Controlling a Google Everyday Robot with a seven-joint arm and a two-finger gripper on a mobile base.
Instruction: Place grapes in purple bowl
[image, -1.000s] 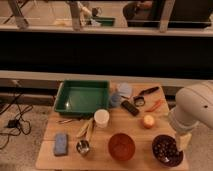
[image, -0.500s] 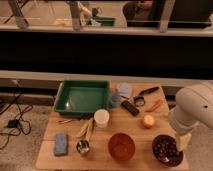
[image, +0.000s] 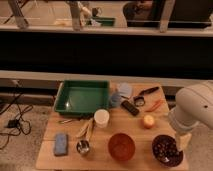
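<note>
Purple bowl (image: 169, 161) at the near right corner of the wooden table (image: 49, 159), grapes (image: 164, 148) inside it.
Gripper (image: 183, 141) hangs at the bowl's right rim, under the white arm; whether it is open or closed cannot be told. Orange-red bowl (image: 121, 146) sits just left of the purple bowl. Pale orange fruit (image: 148, 121) lies just beyond both. Green tray (image: 82, 96) occupies the far left, with a white cup (image: 101, 118) near its front right corner.

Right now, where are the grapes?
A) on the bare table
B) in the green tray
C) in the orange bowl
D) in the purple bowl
D: the grapes sit inside the purple bowl, with the gripper at its right rim.
</note>
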